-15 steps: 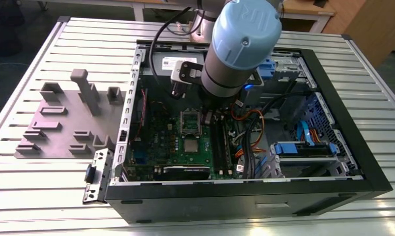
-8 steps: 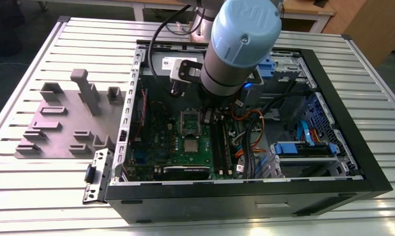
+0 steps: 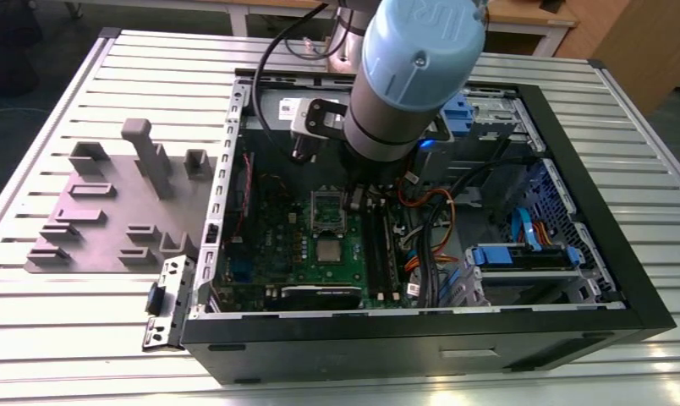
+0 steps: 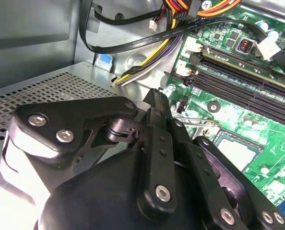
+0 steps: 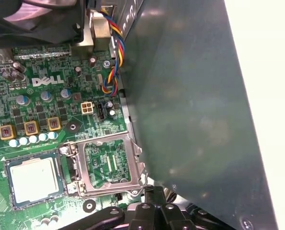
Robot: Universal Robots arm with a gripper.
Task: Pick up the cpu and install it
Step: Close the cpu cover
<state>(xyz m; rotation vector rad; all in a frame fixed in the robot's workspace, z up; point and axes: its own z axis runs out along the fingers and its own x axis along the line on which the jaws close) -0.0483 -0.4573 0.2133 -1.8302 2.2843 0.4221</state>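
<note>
Second wrist view puts the gripper (image 4: 154, 96) deep inside the computer case (image 3: 611, 211). Its jaws look pressed together at the tip, with nothing pinched between them. The tip hangs low over the green motherboard (image 5: 46, 110), near a thin wire lever (image 4: 200, 122) at the edge of the processor socket. In the exterior view the gripper sits just to the exterior view's right of the socket frame (image 3: 329, 211), between it and the long memory slots (image 3: 380, 249).

The cpu (image 5: 32, 178) is not in the jaws. It lies flat on the board, silvery top up, square inside a dark rim that I take to be the socket seat. Just beside it the metal socket frame is swung open, and in the first wrist view green board shows through its window.

From this I judge the pick and the placing to be done: the chip rests where it belongs and the gripper is free of it. The frame is not folded down over the chip and the lever does not look latched, so the install is not locked. Whether the chip is fully seated on its contacts I cannot tell.

Further out, black and coloured cables (image 4: 133, 43) loop past the board. A grey fixture plate (image 3: 103, 220) with upright blocks lies on the slatted table (image 3: 92, 338), at the exterior view's left of the case.
</note>
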